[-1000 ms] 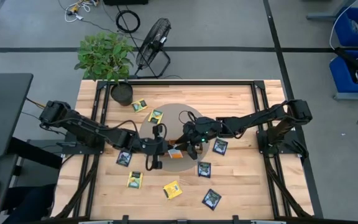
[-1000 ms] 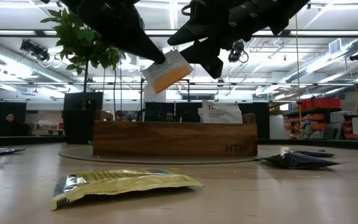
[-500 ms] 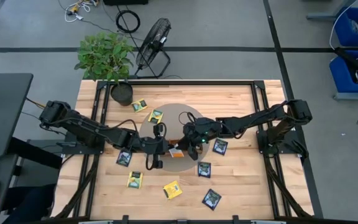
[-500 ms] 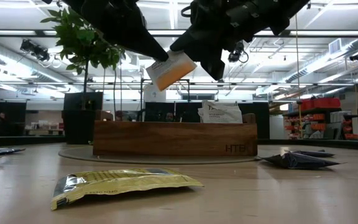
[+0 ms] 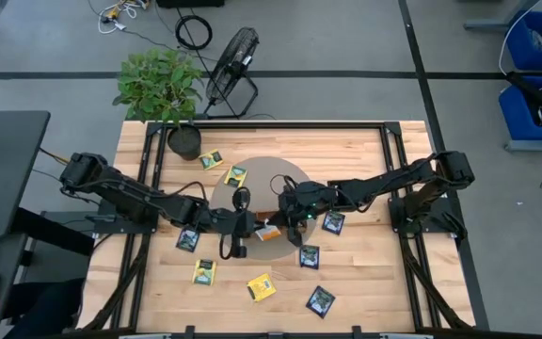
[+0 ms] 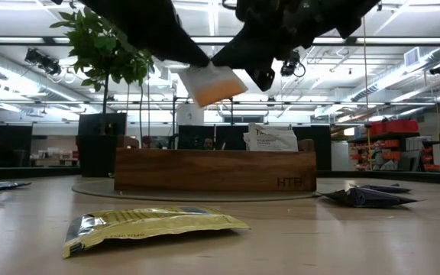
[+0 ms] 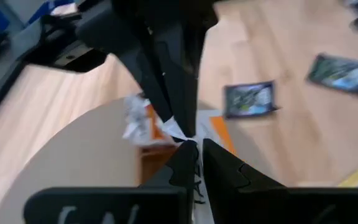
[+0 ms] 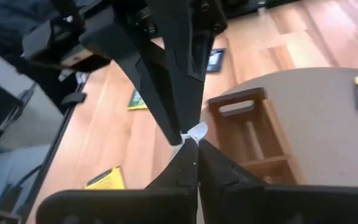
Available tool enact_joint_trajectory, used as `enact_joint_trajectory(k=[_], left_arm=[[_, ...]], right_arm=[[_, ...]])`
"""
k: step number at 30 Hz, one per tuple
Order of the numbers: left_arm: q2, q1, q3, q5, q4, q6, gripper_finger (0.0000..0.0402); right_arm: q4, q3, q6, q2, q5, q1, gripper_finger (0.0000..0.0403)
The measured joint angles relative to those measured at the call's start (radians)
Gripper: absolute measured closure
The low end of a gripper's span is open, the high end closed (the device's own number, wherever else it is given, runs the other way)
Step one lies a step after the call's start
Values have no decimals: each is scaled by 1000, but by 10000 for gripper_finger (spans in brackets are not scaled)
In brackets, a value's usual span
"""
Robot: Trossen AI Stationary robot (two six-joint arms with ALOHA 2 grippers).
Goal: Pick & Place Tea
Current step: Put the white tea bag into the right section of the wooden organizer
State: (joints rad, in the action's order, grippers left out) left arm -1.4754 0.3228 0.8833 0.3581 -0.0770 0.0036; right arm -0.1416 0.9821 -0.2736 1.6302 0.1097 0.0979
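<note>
While both arms meet over the middle of the table point(image 5: 346, 273), above the round mat point(image 5: 294, 184) and the wooden tray point(image 6: 214, 169), a white-and-orange sachet point(image 6: 214, 82) hangs in the air between them. The right gripper point(image 5: 287, 218) has its jaws pressed onto one corner of it; the left gripper point(image 5: 243, 222) sits at the same corner, jaws barely parted, and I cannot tell whether it grips. Other sachets, like the yellow one point(image 6: 147, 224), lie flat nearby. It looks feather-light, thin and floppy, probably slick foil, so a pinch at an edge seems best.
</note>
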Motion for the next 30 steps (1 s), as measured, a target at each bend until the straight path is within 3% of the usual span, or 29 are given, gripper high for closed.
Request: enact_joint_trajectory(k=[2, 5, 16, 20, 23, 30], left_arm=[[0, 17, -24, -25, -88, 3, 355], [9, 35, -82, -57, -343, -1, 351], [80, 123, -277, -44, -572, -27, 349], [128, 155, -387, -32, -772, -22, 349], [152, 172, -460, -29, -857, -19, 349], [259, 192, -559, -3, -834, -35, 349]], right_arm=[[15, 1, 23, -2, -7, 14, 401], [48, -4, 49, 9, -115, 35, 402], [45, -2, 153, -7, -235, 116, 402], [14, -17, 206, -27, -297, 161, 403], [-35, -74, 216, -52, -356, 188, 403], [-316, -326, 231, -194, -435, 220, 403]])
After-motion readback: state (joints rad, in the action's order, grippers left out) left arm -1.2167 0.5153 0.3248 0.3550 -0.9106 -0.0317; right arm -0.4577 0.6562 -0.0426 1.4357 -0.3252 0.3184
